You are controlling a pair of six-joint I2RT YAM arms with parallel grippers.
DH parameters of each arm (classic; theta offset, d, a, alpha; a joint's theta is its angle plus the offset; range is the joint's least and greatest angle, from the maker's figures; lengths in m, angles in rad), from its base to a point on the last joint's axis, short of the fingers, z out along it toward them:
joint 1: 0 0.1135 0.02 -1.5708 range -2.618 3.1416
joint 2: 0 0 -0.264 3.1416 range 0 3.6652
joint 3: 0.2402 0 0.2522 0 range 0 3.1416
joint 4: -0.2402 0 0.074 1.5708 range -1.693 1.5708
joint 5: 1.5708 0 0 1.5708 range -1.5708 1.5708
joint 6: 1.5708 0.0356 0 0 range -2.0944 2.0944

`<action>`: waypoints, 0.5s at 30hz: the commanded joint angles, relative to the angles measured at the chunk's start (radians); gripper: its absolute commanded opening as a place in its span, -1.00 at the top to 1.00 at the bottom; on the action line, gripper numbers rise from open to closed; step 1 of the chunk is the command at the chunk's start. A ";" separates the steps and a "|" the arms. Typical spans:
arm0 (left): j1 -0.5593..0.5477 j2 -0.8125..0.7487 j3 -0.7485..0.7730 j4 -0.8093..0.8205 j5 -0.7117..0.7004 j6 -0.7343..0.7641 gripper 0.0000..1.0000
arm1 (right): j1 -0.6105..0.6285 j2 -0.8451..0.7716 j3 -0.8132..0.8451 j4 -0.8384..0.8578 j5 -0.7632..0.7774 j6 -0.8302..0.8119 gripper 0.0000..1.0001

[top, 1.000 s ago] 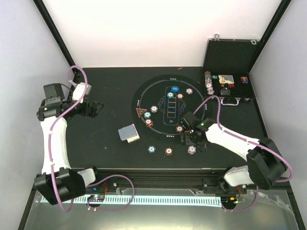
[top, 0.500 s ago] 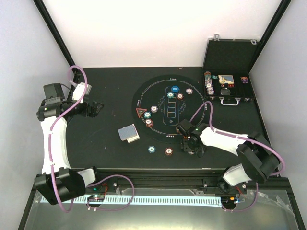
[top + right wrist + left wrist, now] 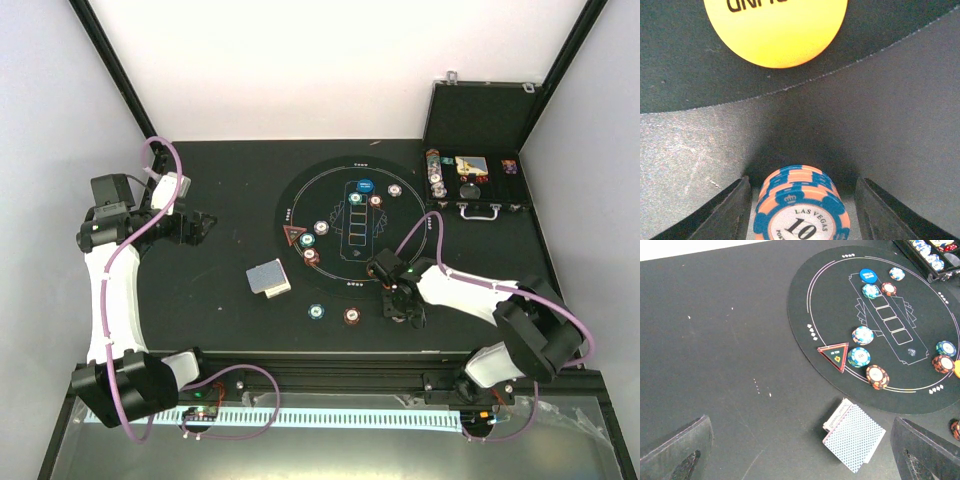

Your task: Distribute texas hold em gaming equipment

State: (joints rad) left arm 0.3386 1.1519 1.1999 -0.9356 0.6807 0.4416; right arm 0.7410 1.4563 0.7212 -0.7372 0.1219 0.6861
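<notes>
Dark table (image 3: 715,340) fills the left of the frame; round black mat (image 3: 830,315) sits upper right. On the mat: blue button (image 3: 867,275) near the top, red triangle (image 3: 835,355) at the lower-left rim, light blue chip (image 3: 859,357) just right of it, whitish chip (image 3: 863,335) above, brown-red chip (image 3: 877,376) below right. Card deck (image 3: 854,436) lies off the mat, lower centre, patterned backs up. Left gripper (image 3: 800,435): fingers in both lower corners, spread wide.

Bright, even overhead light leaves a pale sheen on the table (image 3: 715,340). Close up, shadow pools around the chips (image 3: 801,212) at 6 o'clock; the yellow button (image 3: 775,30) at 12 o'clock looks soft.
</notes>
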 commanded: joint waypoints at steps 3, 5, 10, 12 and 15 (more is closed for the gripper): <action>0.004 0.003 0.035 -0.027 0.044 0.028 -0.98 | 0.006 -0.025 -0.019 -0.025 0.023 0.000 -0.13; 0.004 0.003 0.036 -0.038 0.061 0.037 -0.98 | 0.007 -0.024 -0.017 -0.031 0.025 0.001 -0.13; 0.004 0.004 0.035 -0.034 0.062 0.032 -0.97 | 0.006 -0.029 -0.014 -0.041 0.022 0.000 -0.13; 0.004 0.006 0.035 -0.034 0.065 0.032 -0.98 | 0.006 -0.035 -0.012 -0.046 0.022 0.001 -0.13; 0.004 0.009 0.033 -0.035 0.071 0.034 -0.98 | 0.007 -0.039 -0.009 -0.051 0.019 0.000 -0.15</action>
State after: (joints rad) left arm 0.3386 1.1530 1.2018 -0.9504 0.7132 0.4583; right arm 0.7410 1.4425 0.7143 -0.7654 0.1223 0.6827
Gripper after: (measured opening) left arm 0.989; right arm 0.571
